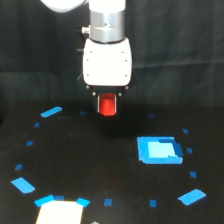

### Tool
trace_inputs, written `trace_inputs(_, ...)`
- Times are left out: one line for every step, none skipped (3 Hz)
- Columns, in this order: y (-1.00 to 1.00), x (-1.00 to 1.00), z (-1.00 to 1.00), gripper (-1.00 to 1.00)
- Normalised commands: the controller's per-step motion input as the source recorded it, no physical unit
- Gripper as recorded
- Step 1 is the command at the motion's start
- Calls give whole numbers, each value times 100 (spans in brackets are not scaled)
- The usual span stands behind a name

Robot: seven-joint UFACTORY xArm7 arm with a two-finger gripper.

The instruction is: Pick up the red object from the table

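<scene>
The red object [107,105] is a small bright red-orange block. It sits between the dark fingers of my gripper [107,104], just below the white gripper body [107,62]. The block looks lifted a little above the black table [100,165], with dark surface showing under it. The gripper is shut on the block, and its fingers stand close at the block's left and right sides. The upper part of the block shows below the gripper body.
A larger blue square patch [159,149] lies on the table at the exterior view's right. Small blue tape marks are scattered around, such as one [51,111] at the left and one [192,196] at the lower right. A pale patch [59,212] sits at the bottom edge.
</scene>
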Motion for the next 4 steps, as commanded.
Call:
trace_inputs(55, -12, 100, -100)
trace_inputs(53, 17, 54, -97)
trace_inputs(-29, -32, 21, -100)
trace_inputs(-24, -29, 17, -100)
